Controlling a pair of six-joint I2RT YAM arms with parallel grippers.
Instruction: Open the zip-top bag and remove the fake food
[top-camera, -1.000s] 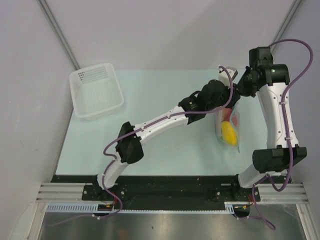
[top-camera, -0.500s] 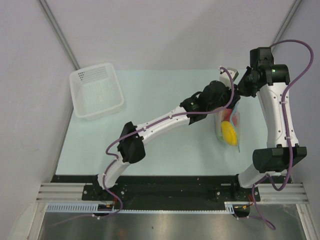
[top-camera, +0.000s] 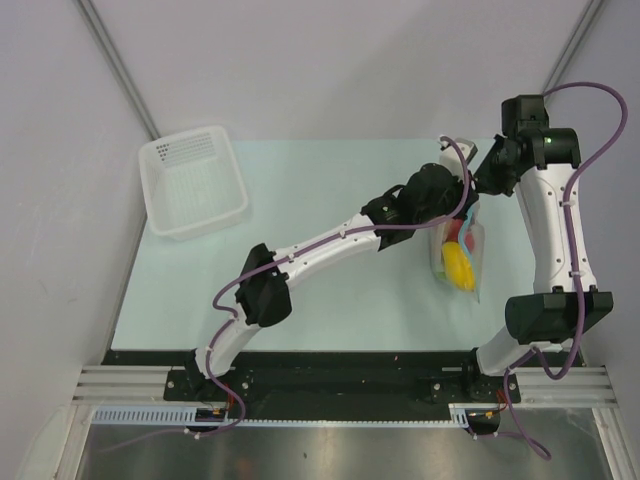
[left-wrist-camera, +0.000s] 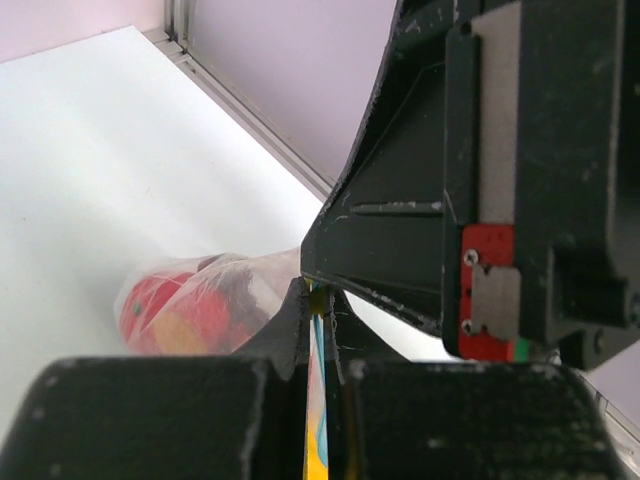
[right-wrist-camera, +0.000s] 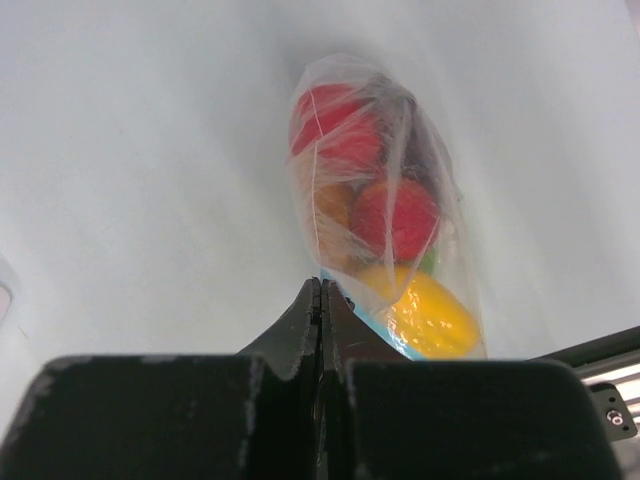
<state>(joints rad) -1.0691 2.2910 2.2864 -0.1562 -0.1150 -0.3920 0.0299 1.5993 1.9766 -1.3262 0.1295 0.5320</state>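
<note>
The zip-top bag (top-camera: 463, 252) hangs at the right of the table, held by its mouth between both grippers. It holds the fake food: a yellow piece (top-camera: 458, 265), red fruits (right-wrist-camera: 395, 215), an orange piece and a bit of green. My left gripper (top-camera: 452, 196) is shut on the bag's mouth, and the teal zip strip (left-wrist-camera: 319, 345) shows between its jaws in the left wrist view (left-wrist-camera: 318, 296). My right gripper (top-camera: 482, 188) is shut (right-wrist-camera: 321, 288) on the bag's edge beside the teal strip (right-wrist-camera: 372, 325). The bag (right-wrist-camera: 375, 190) hangs below it, the yellow piece (right-wrist-camera: 432, 315) nearest.
A white perforated basket (top-camera: 192, 180) stands at the table's far left corner. The right gripper's black body (left-wrist-camera: 490, 170) fills the right half of the left wrist view. The right wall rail (left-wrist-camera: 250, 120) runs close behind the bag.
Almost nothing. Both grippers keep their hold on the bag's mouth, and the bag has shifted only slightly.
</note>
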